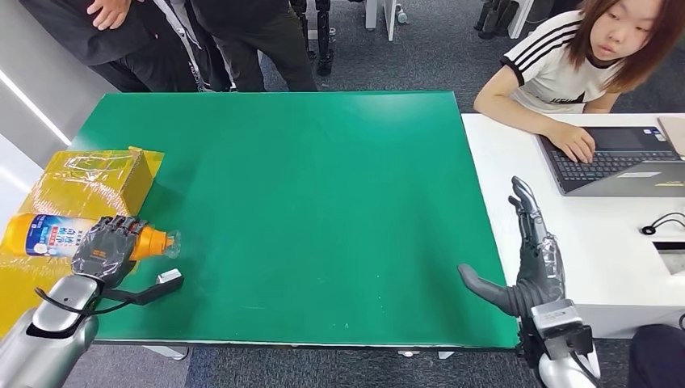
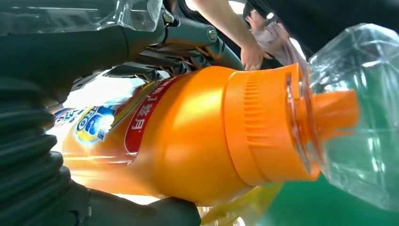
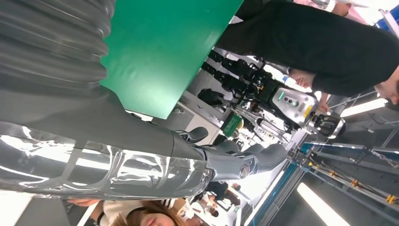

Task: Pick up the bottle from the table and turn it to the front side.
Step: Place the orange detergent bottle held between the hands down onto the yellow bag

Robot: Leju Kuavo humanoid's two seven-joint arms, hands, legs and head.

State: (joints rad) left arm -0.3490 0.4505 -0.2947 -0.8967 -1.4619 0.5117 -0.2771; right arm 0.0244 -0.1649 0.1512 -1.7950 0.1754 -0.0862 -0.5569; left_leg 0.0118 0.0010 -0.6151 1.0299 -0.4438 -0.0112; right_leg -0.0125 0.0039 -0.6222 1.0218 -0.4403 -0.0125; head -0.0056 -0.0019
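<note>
Left hand (image 1: 109,246) lay wrapped over the orange plastic bottle with the clear cap (image 1: 89,238), dark fingers (image 1: 121,230) curled across its shoulder, thumb underneath in the left wrist view. The grip looked closed on the bottle, just behind the ribbed orange collar (image 2: 256,127).

Bottle lay on its side at the near left of the green table mat (image 1: 323,202), cap pointing right, base over the yellow taped cardboard box (image 1: 89,182) at the left edge. Could not tell whether it was lifted clear or resting on box and mat. Blue-and-white label (image 1: 48,234) faced partly up; a red strip with white characters (image 2: 143,117) ran along the body.

Right hand (image 1: 529,263) stood at the near right corner of the mat, fingers spread and pointing away, thumb out to the left, holding nothing.

Handling, as judged: stiff moulded plastic, glossy and likely slippery, so a rolling turn could let it slide in the fingers. Probably some weight if filled; contents not visible. The clear cap (image 2: 357,113) looked thin and is not the place to grip. Best hold is around the body near the shoulder, where the hand sat.

One person typed on a laptop (image 1: 618,162) at the white table (image 1: 517,162) on the right; others stood at the far side.
</note>
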